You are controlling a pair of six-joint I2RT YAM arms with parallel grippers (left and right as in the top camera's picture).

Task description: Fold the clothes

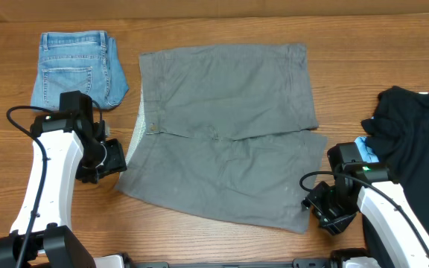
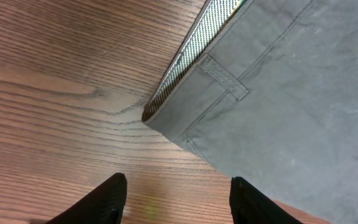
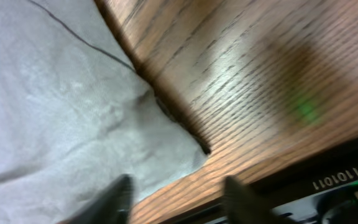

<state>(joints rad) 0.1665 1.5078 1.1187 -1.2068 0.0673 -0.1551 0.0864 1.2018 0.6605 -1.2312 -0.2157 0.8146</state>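
Our left gripper (image 2: 179, 190) hangs parted, empty, over the brown wooden bench (image 2: 55, 93); right gripper (image 3: 178, 190), parted too, holds nothing above plain grey cotton shorts (image 3: 48, 93).

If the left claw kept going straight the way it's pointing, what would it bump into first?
Probably the waistband corner of the grey shorts, past a strip of bare table; depth is unclear.

A wooden worktop (image 1: 214, 30) fills the view, mid-brown, with dark grain running left to right. A paler strip (image 1: 274, 6) is seen along its far edge. The surface is lit evenly. In the right wrist view a soft sheen (image 3: 229, 56) and a faint green glow (image 3: 303, 112) are seen on the wood.
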